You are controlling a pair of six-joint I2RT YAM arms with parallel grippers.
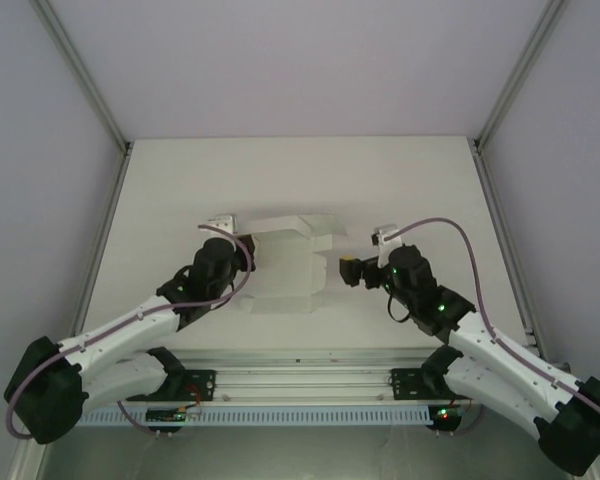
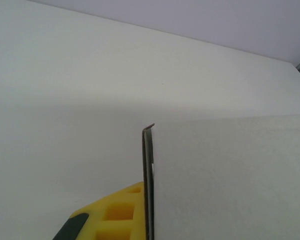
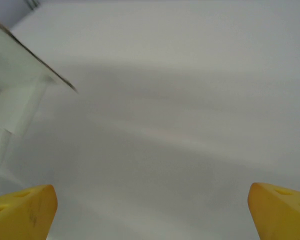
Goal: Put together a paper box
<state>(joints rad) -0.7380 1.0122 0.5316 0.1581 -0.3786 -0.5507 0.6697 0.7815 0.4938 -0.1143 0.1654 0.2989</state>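
The white paper box point(image 1: 280, 268) is held up, partly folded, above the table's middle, its back flaps raised. My left gripper point(image 1: 244, 252) is at its left wall and is shut on it. In the left wrist view the white wall point(image 2: 225, 180) stands on edge against one yellow finger point(image 2: 121, 212); the other finger is hidden behind the card. My right gripper point(image 1: 349, 271) hovers just right of the box, apart from it. It is wide open, with its yellow fingertips point(image 3: 22, 210) far apart over bare table and a box flap point(image 3: 20, 85) at upper left.
The white table point(image 1: 410, 190) is bounded by metal frame posts point(image 1: 85, 90) at the back corners and pale walls. An aluminium rail point(image 1: 300, 378) carrying both arm bases runs along the near edge. Cables loop over each arm.
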